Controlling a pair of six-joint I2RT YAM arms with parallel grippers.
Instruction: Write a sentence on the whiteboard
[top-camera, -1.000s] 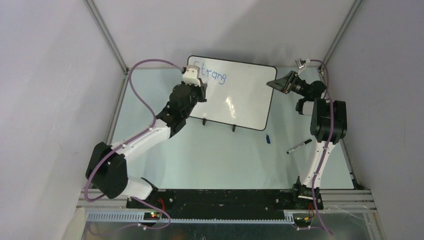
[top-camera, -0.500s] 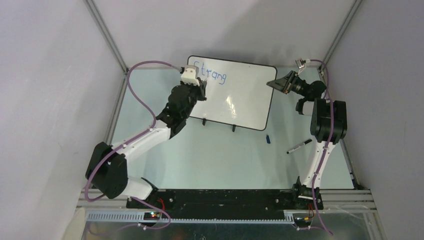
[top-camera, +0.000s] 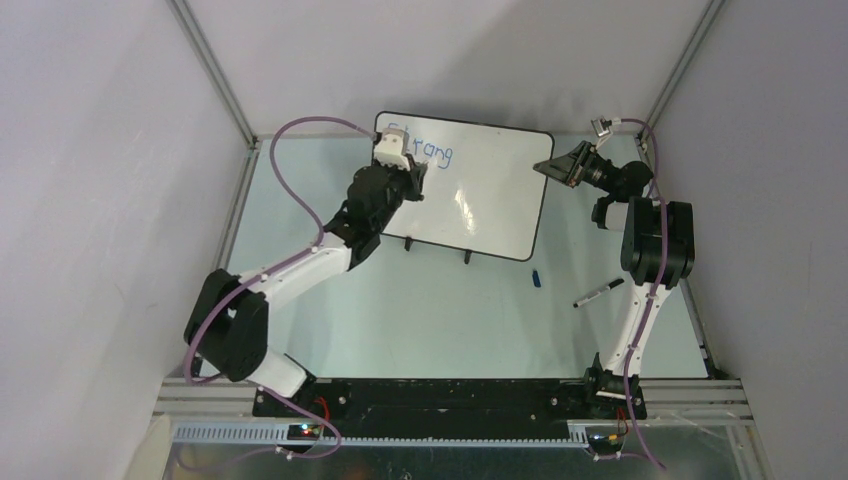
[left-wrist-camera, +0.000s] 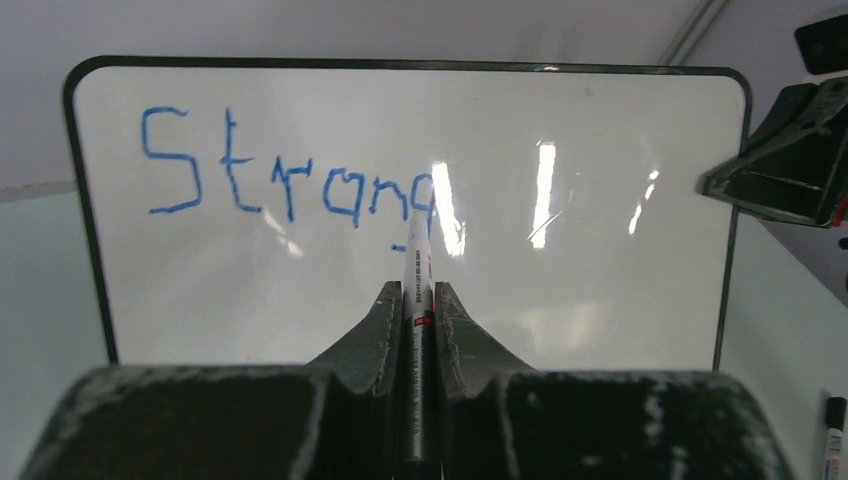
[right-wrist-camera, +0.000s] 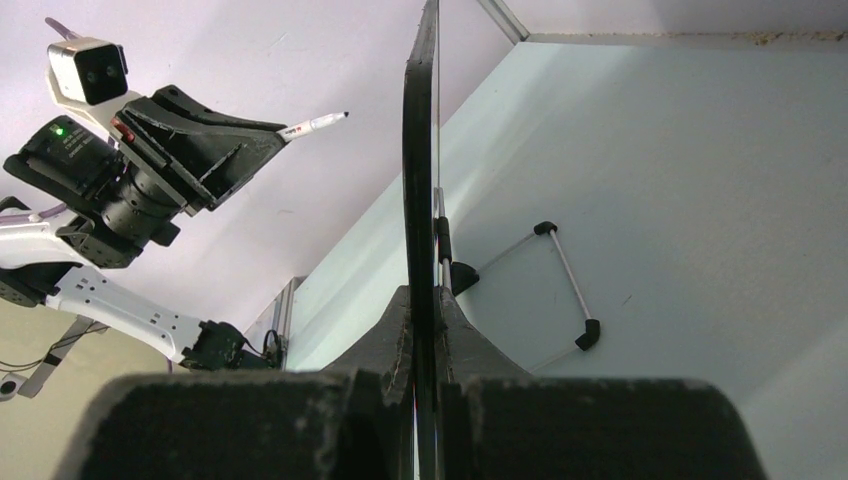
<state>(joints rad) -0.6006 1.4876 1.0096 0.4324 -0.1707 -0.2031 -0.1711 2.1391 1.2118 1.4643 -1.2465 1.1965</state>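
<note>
Left gripper (left-wrist-camera: 417, 292) is squeezed tight around a marker (left-wrist-camera: 417, 250). The barrel runs straight up between the two fingers, and its back end is cut off by the bottom of the left wrist view. The print on the barrel is too small to read. The tip points at the whiteboard (left-wrist-camera: 600, 280) right by the last letter, but I honestly can't tell whether it's touching the surface or just off it.

The sentence (left-wrist-camera: 290, 180) sits in the board's upper left and reads "Strang" in wobbly blue. The tail of the g is partly behind the marker tip, with a tiny blue dash just beside it. From the top camera the left gripper (top-camera: 413, 172) and its wrist cover the first letters, so only "rang" (top-camera: 432, 153) is legible there. Glare streaks wash out the middle of the board in both views.

Right gripper (right-wrist-camera: 420, 300) is pinched closed on the whiteboard's (right-wrist-camera: 420, 150) right edge, which shows edge-on as a thin black line between the fingers. You can see none of the writing face from that view.

The whiteboard (top-camera: 490, 200) stands upright at the back of the table (top-camera: 420, 310) on its feet (top-camera: 467, 256). A blue cap (top-camera: 536, 278) and a spare marker (top-camera: 598, 292) lie near each other on the table, in front of the board's right corner.
</note>
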